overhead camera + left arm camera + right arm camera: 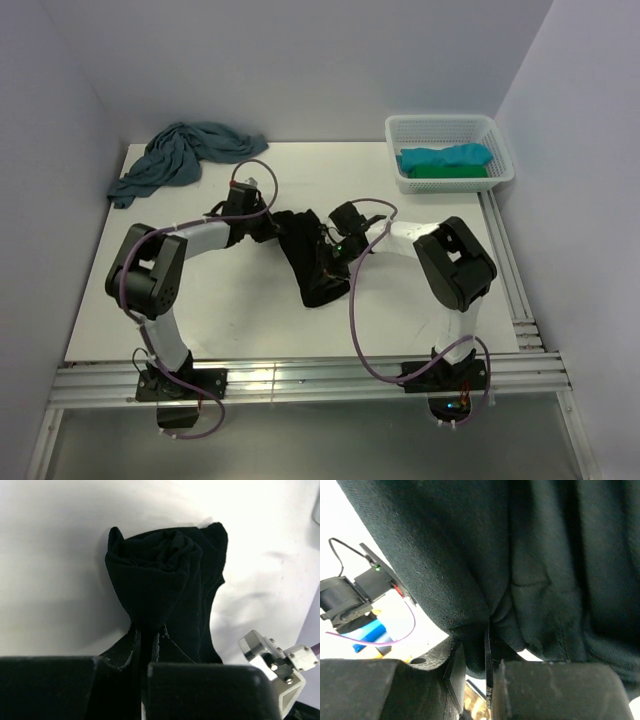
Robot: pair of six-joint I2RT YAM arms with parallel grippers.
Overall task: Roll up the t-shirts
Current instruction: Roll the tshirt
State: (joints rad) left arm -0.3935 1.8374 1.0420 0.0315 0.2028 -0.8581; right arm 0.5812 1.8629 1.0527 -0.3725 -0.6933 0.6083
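While the black t-shirt lies partly rolled mid-table, the left gripper pinches its rolled end, jaws almost closed. The right gripper nips a fold, jaws barely parted. A dusty-blue t-shirt lies crumpled at the far left. A turquoise t-shirt and a green t-shirt sit in the basket.

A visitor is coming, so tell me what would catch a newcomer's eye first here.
The black shirt, a long bundle mid-table, pinched by the left pincer and right pincer from either side. Next, the blue shirt crumpled at the far left corner, and the basket far right holding a turquoise shirt and a green shirt.
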